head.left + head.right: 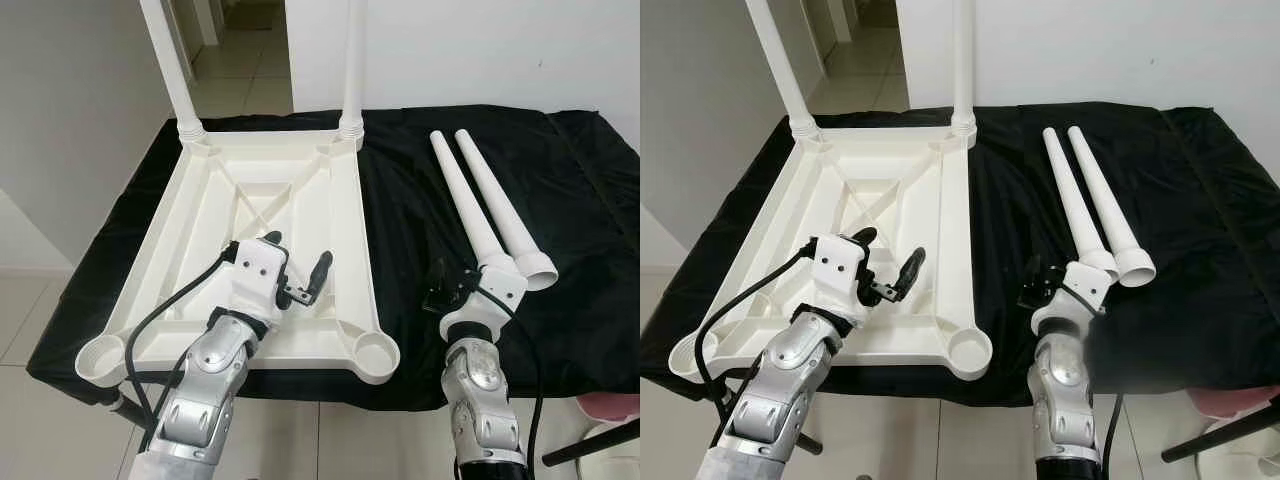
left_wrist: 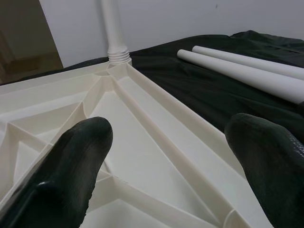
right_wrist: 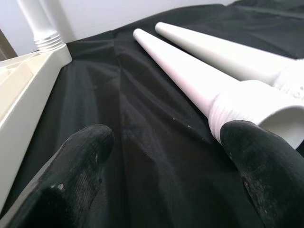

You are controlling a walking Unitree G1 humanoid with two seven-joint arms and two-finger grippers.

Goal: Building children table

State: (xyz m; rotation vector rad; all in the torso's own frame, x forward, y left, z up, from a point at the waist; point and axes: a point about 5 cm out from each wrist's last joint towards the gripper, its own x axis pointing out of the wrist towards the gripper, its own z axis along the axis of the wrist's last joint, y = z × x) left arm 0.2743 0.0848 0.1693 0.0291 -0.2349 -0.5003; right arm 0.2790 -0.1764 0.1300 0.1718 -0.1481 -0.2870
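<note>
A white plastic table top (image 1: 200, 215) lies upside down on the black cloth. Two white legs (image 1: 170, 70) (image 1: 353, 60) stand upright in its far corner sockets. Its near corner sockets (image 1: 375, 350) (image 1: 100, 357) are open cups. Two loose legs (image 1: 462, 200) (image 1: 500, 195) lie side by side on the cloth to the right. My left gripper (image 1: 297, 252) hangs open over the near part of the table top with nothing in it. My right gripper (image 3: 166, 142) is open just above the cloth, and one of its fingers (image 3: 266, 166) is next to the threaded end of the nearer loose leg (image 3: 228, 102).
The black cloth (image 1: 570, 300) covers a low table whose front edge is close to me. Tiled floor (image 1: 30, 310) lies to the left and a white wall (image 1: 480, 50) stands behind. A pink object (image 1: 612, 405) and a black rod (image 1: 590, 443) are at the lower right.
</note>
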